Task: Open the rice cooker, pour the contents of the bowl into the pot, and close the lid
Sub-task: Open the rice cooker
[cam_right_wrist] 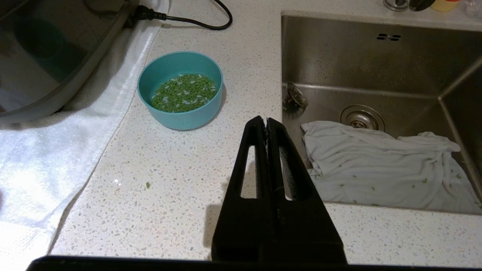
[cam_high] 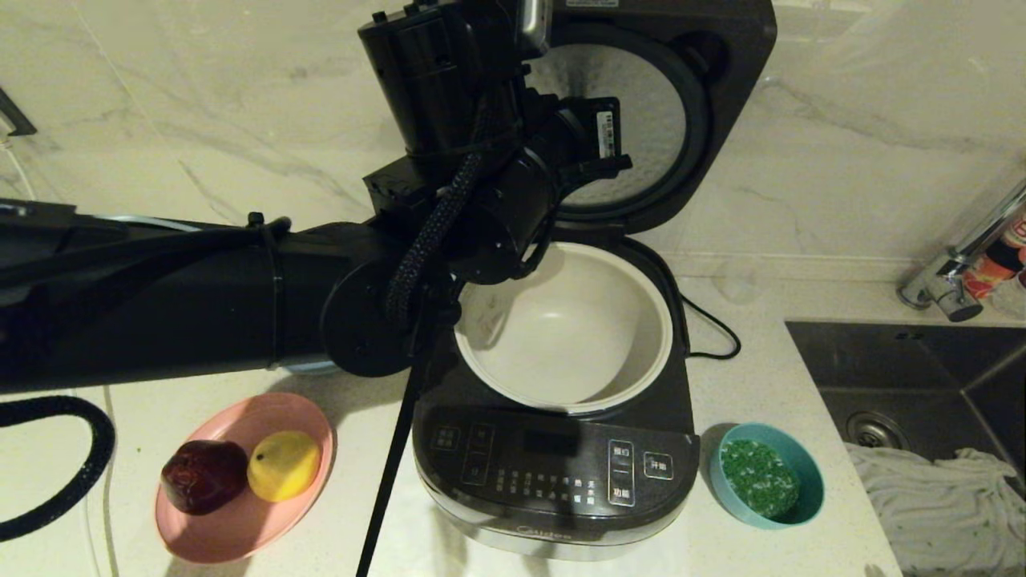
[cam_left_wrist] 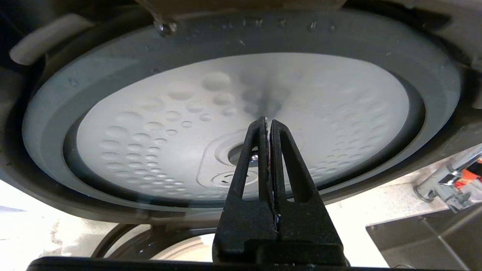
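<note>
The rice cooker (cam_high: 553,473) stands open, its lid (cam_high: 725,96) tipped back against the wall. The lid's dimpled silver underside (cam_left_wrist: 180,128) faces forward. The cream pot (cam_high: 577,336) inside shows no contents. My left arm (cam_high: 449,120) is raised before the lid; the left gripper (cam_left_wrist: 268,120) is shut, empty, its tips at or just off the disc's middle. The teal bowl (cam_high: 765,477) (cam_right_wrist: 180,90) of green bits (cam_right_wrist: 184,92) sits on the counter right of the cooker. My right gripper (cam_right_wrist: 266,120) is shut and empty above the counter, short of the bowl.
A pink plate (cam_high: 240,521) with a dark red fruit and a yellow fruit lies left of the cooker. The sink (cam_high: 922,369) with a crumpled cloth (cam_right_wrist: 384,165) and a tap (cam_high: 954,264) is at the right. A white towel (cam_right_wrist: 56,150) lies under the cooker; its cord (cam_high: 713,328) trails behind.
</note>
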